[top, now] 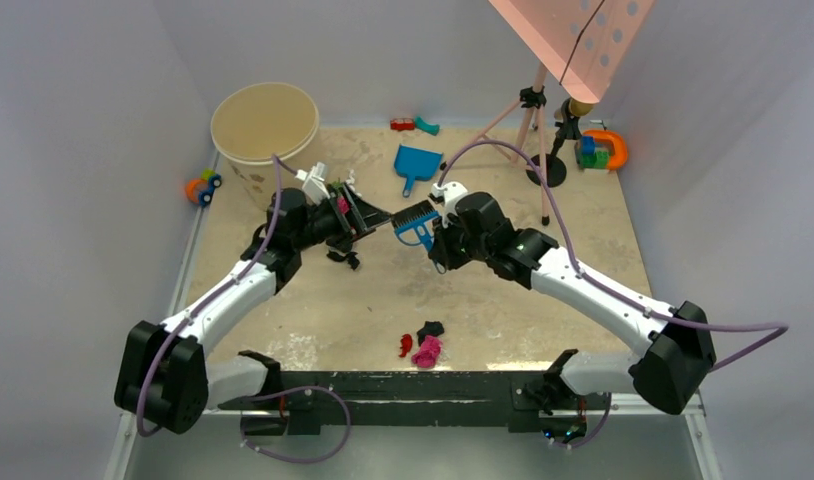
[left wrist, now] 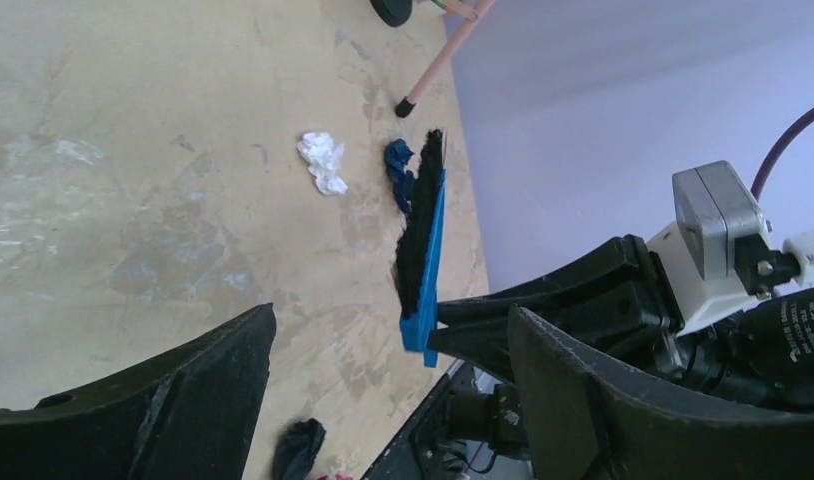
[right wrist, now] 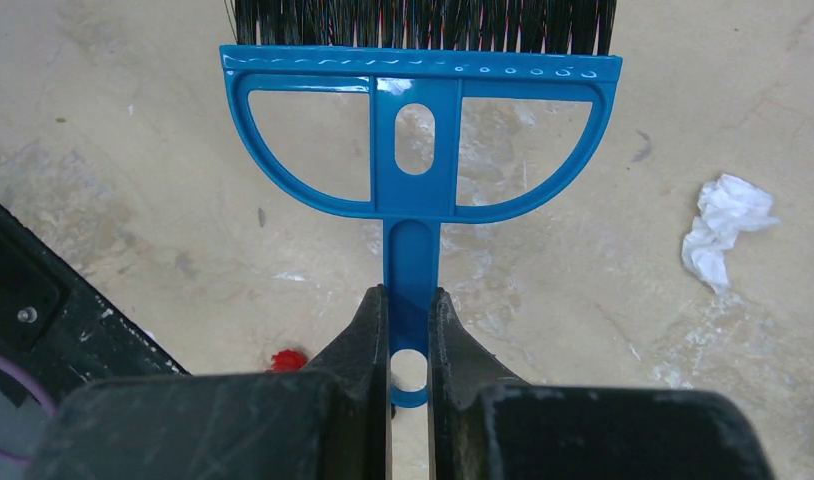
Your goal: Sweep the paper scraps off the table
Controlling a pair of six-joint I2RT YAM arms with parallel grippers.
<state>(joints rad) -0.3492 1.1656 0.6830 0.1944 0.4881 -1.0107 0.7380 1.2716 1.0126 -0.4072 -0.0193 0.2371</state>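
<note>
On the beige surface (top: 503, 290) paper scraps (top: 424, 345) are left unswept at lower centre; the brush (top: 416, 222) is pinched in the right end effector (right wrist: 409, 318), the left end effector (left wrist: 391, 400) is spread, and passing the brush to it is judged next.

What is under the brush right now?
Bare table shows through the brush frame; a white scrap lies off to one side. Whatever sits beneath the bristles is covered.

Robot lab cell: plain pale walls (top: 83, 150) box in a worn table (top: 313, 330), two cabled arms (top: 223, 295) bolted at its near edge, tripod (top: 528, 120) and toy car (top: 203, 186) behind.
</note>
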